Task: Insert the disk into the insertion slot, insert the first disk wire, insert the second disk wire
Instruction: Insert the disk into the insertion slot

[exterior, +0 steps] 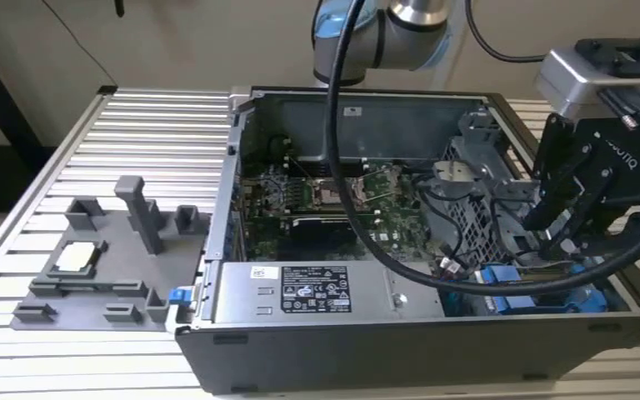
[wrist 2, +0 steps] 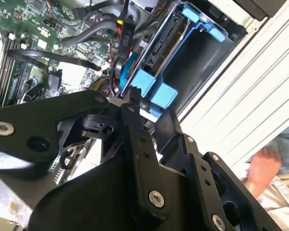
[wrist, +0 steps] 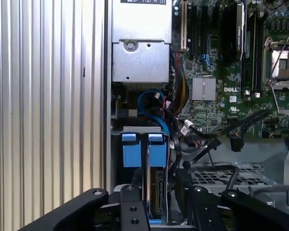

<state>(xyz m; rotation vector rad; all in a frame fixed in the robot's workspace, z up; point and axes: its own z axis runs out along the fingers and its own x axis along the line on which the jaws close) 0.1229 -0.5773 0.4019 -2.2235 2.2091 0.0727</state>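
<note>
While the disk [wrist: 156, 191] stands in the insertion slot [wrist 2: 197, 62], gripper [wrist 2: 143, 109] sits over it, can't tell if clamped; power supply [exterior: 242, 302] label [exterior: 314, 287] is black-and-white

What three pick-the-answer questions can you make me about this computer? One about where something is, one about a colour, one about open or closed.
1. In the exterior view, which part of the computer case is the hand over?
A. that view's left end
B. the middle
C. that view's right end

2. What colour is the carrier frame on the disk?
A. blue
B. red
C. yellow

3. How is the computer case?
A. closed
B. open
C. wrapped up

Answers:
1 C, the hand hangs over that end.
2 A, the frame's tabs are bright blue.
3 B, the green board inside is in plain sight.
</note>
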